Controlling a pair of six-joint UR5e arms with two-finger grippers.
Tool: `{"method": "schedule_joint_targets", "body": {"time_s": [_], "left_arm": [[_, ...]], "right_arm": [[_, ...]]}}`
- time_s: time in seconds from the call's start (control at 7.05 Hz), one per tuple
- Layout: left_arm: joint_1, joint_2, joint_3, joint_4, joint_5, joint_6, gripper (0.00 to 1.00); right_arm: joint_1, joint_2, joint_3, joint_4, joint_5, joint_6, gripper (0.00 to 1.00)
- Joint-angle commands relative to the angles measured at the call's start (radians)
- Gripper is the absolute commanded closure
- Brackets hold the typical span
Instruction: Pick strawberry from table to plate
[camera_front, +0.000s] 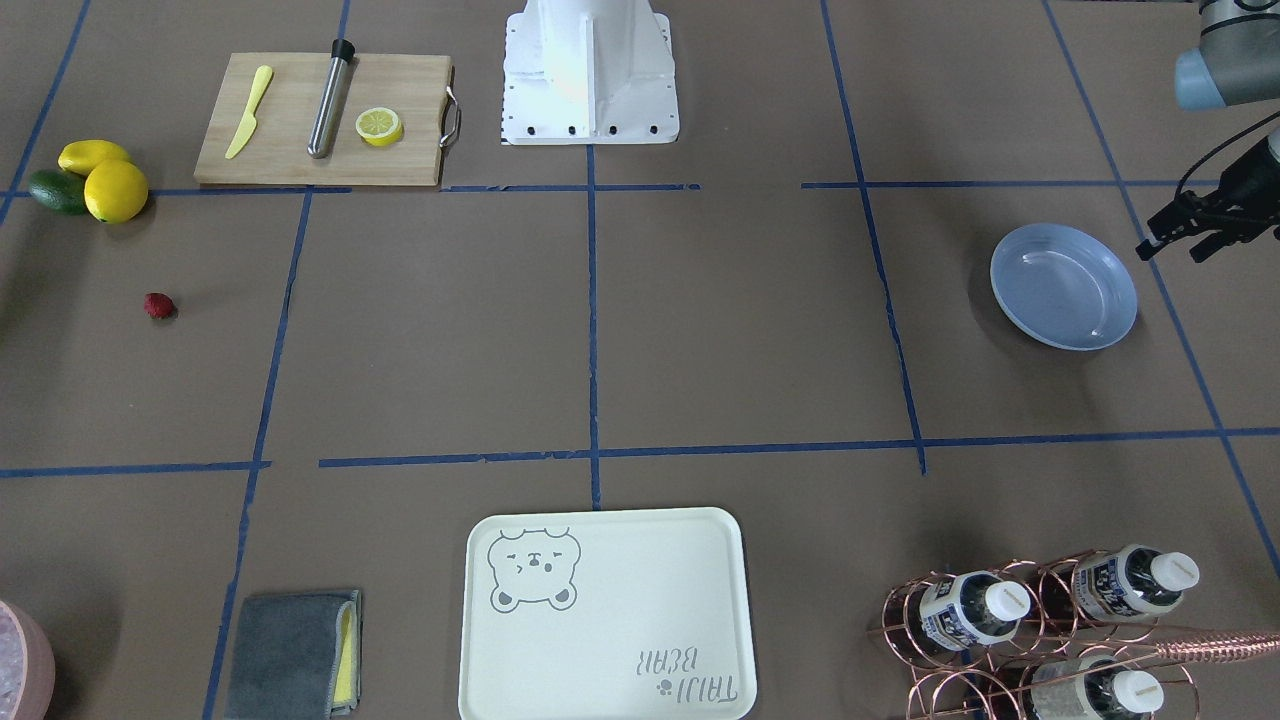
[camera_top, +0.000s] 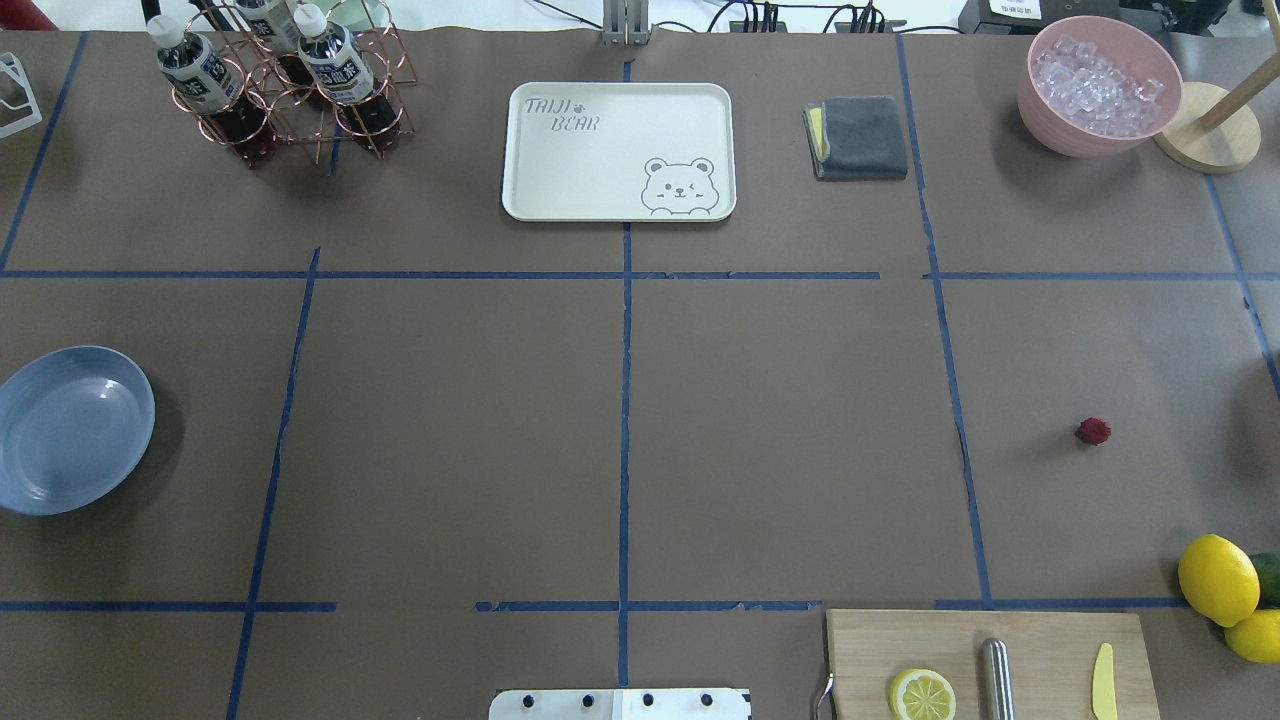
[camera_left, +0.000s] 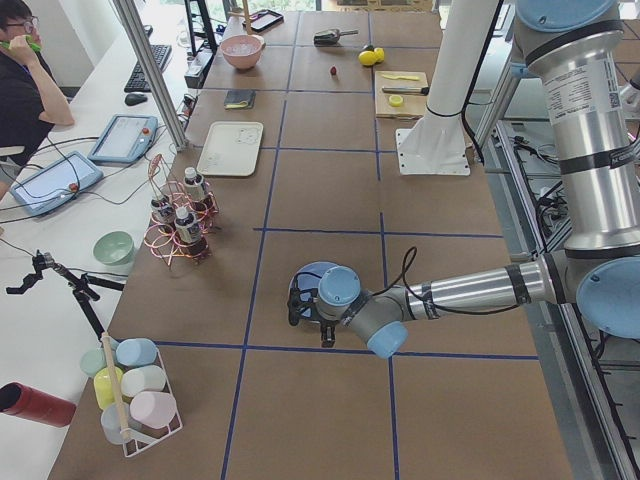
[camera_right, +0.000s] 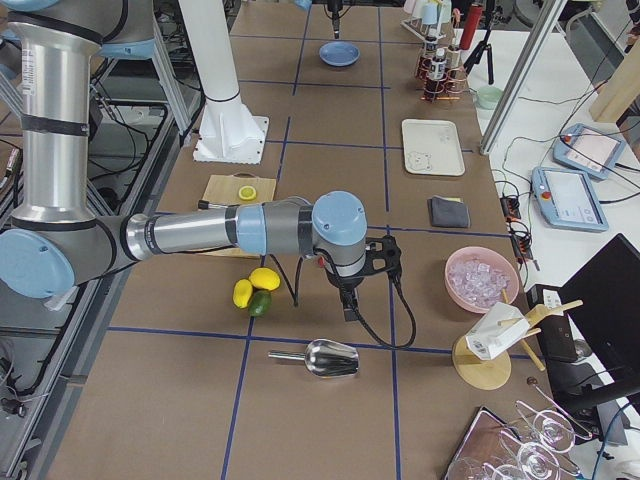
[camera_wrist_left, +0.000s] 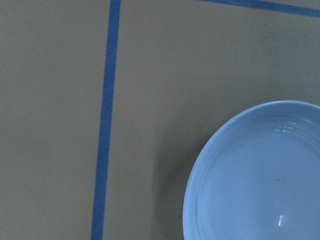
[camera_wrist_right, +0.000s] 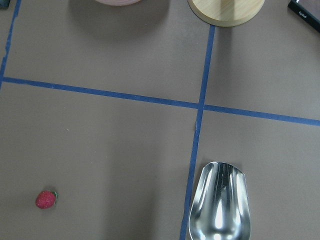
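Observation:
The strawberry (camera_front: 159, 305) (camera_top: 1093, 431) is a tiny dark-red berry lying alone on the brown table (camera_top: 780, 440), out on my right side; it also shows low and left in the right wrist view (camera_wrist_right: 46, 199). The light-blue plate (camera_front: 1063, 286) (camera_top: 70, 428) (camera_wrist_left: 255, 175) sits with nothing in it at the opposite end. My left gripper (camera_front: 1170, 250) (camera_left: 298, 300) hovers by the plate's edge, its two fingers apart and holding nothing. The right gripper (camera_right: 385, 258) hangs above the table near the lemons; it is open.
A cutting board (camera_front: 320, 120) carries a lemon half, a yellow knife and a steel cylinder. Lemons (camera_top: 1218, 580) lie near the strawberry, with a metal scoop (camera_wrist_right: 219, 205) beyond. The bear tray (camera_top: 618, 150), grey cloth (camera_top: 858, 137), bottle rack (camera_top: 280, 85) and ice bowl (camera_top: 1098, 85) line the far edge.

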Motion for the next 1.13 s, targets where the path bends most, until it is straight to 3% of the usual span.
{"method": "schedule_joint_targets", "body": {"time_s": [0.0,0.57,0.71,0.85,0.99], "left_arm": [[0.045,-0.011,0.023,-0.029,0.065,-0.035,0.14],[0.056,-0.060,0.078,-0.025,0.073,-0.034,0.39],[0.056,-0.060,0.079,-0.025,0.073,-0.034,0.60],[0.056,-0.060,0.077,-0.029,0.071,-0.031,0.88],[0.056,-0.060,0.074,-0.031,0.071,-0.029,1.00]], "right_arm": [[-0.001,0.003,0.008,-0.001,0.002,0.022,0.00],[-0.001,0.003,0.021,-0.001,0.002,0.022,0.00],[0.001,0.003,0.021,-0.001,0.002,0.022,0.00],[-0.001,0.003,0.023,-0.001,0.002,0.022,0.00],[0.001,0.003,0.023,-0.001,0.002,0.022,0.00]]}}
